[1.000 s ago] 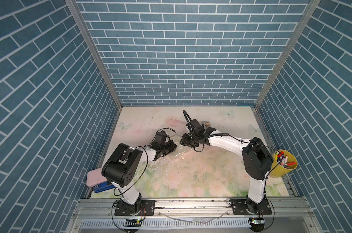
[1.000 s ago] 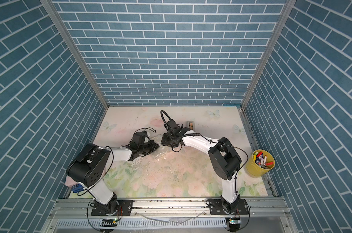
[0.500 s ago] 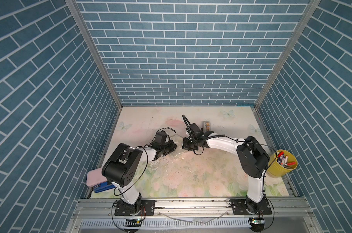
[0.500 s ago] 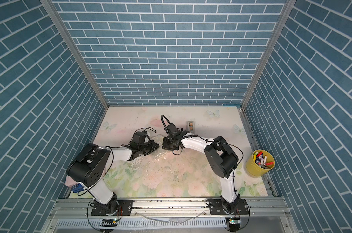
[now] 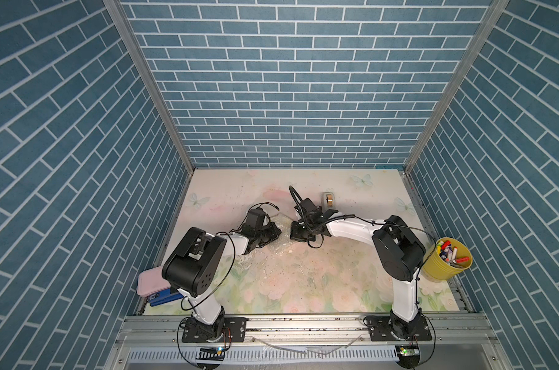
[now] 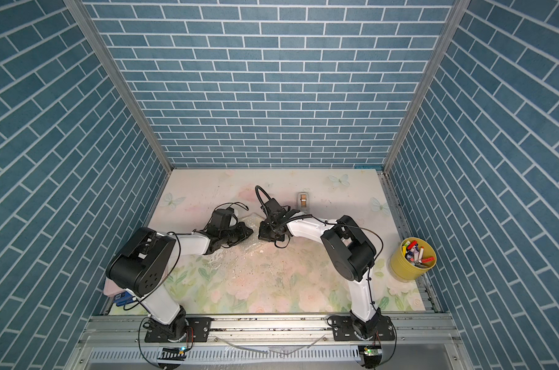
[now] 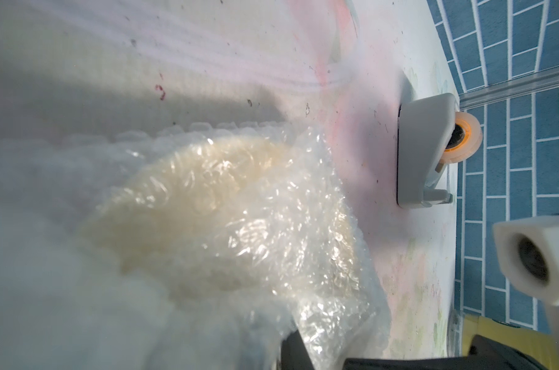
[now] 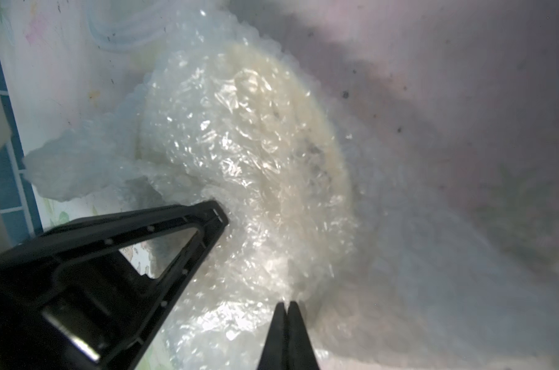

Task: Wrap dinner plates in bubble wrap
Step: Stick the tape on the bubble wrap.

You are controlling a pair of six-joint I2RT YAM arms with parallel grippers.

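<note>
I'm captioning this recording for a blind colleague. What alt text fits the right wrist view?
A pale cream plate lies covered by crinkled, glinting bubble wrap on a pale table. The right gripper, jaws shut, points at the wrapped plate's edge, and the black tip of the left gripper touches the wrap close by.

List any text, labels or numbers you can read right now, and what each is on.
No text can be read in any view.
Too small to read: pale print on the blue box under the pink case.
Too small to read: labels on the markers in the yellow bucket.
No marking seen: tape dispenser, bubble wrap, plate.
</note>
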